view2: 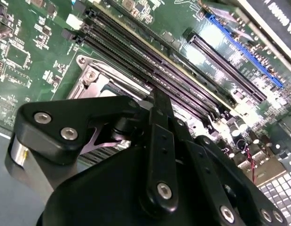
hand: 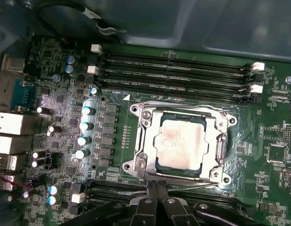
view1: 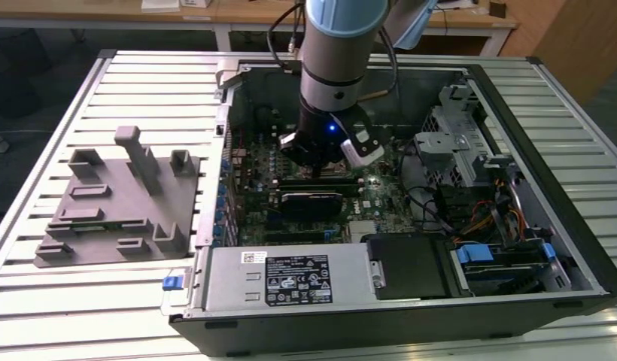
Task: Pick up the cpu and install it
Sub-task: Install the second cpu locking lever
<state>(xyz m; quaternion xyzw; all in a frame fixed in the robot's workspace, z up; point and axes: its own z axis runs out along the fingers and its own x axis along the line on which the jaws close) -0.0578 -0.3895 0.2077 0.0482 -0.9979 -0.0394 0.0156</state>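
Hovering low inside the open computer case (view1: 549, 248), our gripper (hand: 155, 197) is showing its dark fingertips pressed together with nothing between them, so we are reading it as closed and empty. Just beyond those tips, in the first wrist view, we are seeing the cpu (hand: 179, 143) lying flat in the socket (hand: 141, 162), its pale metal top facing up and the silver frame surrounding it on all sides; we are judging it to be seated already. Rows of dark memory slots (hand: 176, 70) are running along the far side of the socket on the green motherboard (hand: 56, 117). Farther out, in the exterior view, the grey fixture block (view1: 118, 199) is sitting on the slatted table (view1: 47, 301), well apart from the case on the exterior view's left.
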